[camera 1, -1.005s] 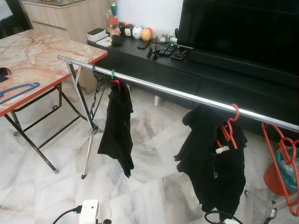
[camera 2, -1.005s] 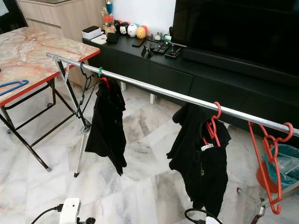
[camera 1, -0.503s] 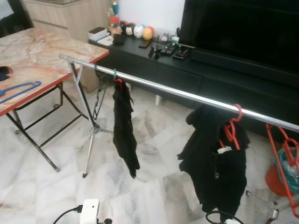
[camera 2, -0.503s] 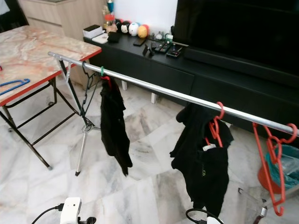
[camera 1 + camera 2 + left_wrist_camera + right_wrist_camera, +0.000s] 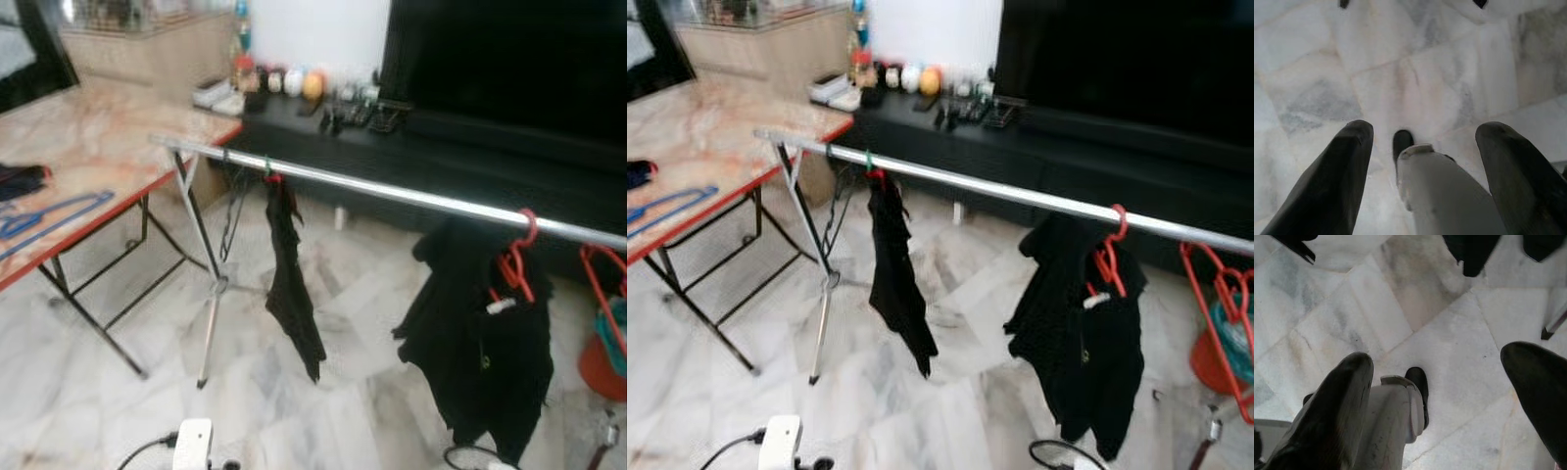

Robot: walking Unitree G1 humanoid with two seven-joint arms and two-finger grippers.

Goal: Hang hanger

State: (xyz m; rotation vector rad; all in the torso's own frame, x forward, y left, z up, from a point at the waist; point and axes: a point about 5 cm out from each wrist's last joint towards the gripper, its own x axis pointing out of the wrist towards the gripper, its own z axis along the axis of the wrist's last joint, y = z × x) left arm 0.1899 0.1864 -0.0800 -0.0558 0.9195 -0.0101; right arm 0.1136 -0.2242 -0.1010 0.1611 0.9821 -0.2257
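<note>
Blue hanger (image 5: 49, 213) lies near the table's (image 5: 118, 157) red edge.

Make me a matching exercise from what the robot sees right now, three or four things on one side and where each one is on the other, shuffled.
Things:
1. blue hanger
2. narrow black garment
3. red hanger with black top
4. orange bucket

Places:
A. on the floor beyond the rail's right end
B. lying on the marble table
C. on the rail, right of the middle
D. hanging near the rail's left end

Pairs: 1-B, 2-D, 3-C, 4-A
</note>
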